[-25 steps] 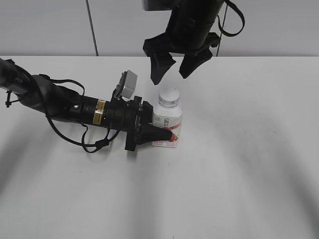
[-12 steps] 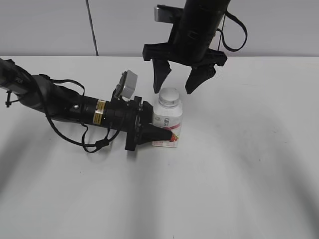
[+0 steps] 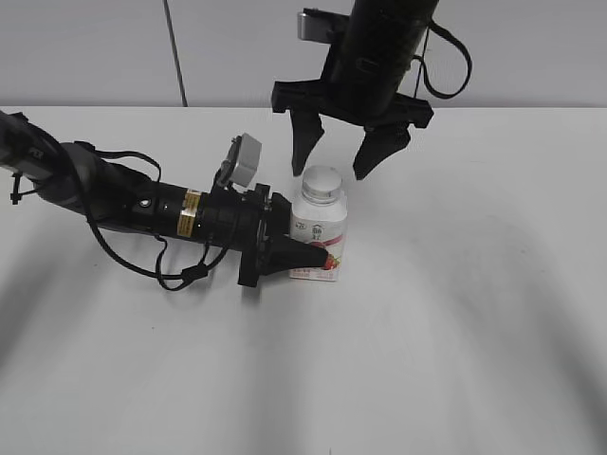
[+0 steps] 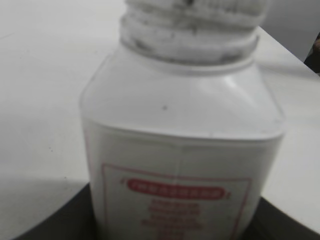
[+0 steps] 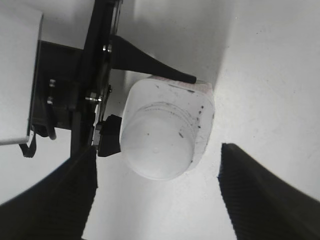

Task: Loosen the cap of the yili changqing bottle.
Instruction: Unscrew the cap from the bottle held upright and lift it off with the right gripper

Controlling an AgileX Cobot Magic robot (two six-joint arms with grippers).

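The yili changqing bottle (image 3: 320, 235) stands upright on the white table, white and squarish with a pink-red label. It fills the left wrist view (image 4: 180, 150) and shows from above in the right wrist view (image 5: 200, 107). Its white cap (image 3: 321, 183) is on the neck, also seen in the right wrist view (image 5: 157, 145). My left gripper (image 3: 305, 248) lies low along the table, shut on the bottle's body from the left. My right gripper (image 3: 332, 171) hangs open just above the cap, one finger on each side, apart from it.
The white table (image 3: 455, 322) spreads around the bottle. The left arm and its cables (image 3: 114, 204) lie across the left half of the table. A grey wall stands behind.
My right gripper has turned about its axis and come down, so its open fingers now straddle the cap. The left gripper and bottle have stayed put.
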